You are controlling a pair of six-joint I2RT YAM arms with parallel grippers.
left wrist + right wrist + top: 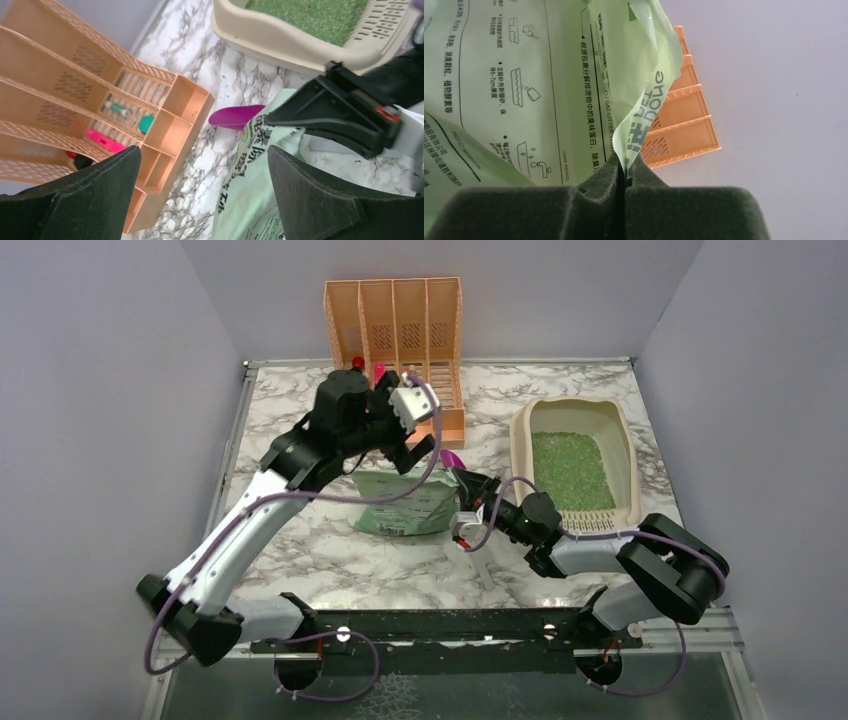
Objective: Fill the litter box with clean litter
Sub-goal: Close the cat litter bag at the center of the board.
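Note:
The beige litter box sits at the right of the table with a layer of green clean litter in it; it also shows in the left wrist view with the litter. A pale green printed bag lies at the middle. My right gripper is shut on the bag's edge, the film pinched between its fingertips. My left gripper is open and empty, hovering over the bag's far end, near the organizer.
A peach slatted file organizer holding small items stands at the back, close to my left gripper. A purple scoop lies between the bag and the litter box. A pale grey tool lies near the front, below my right gripper.

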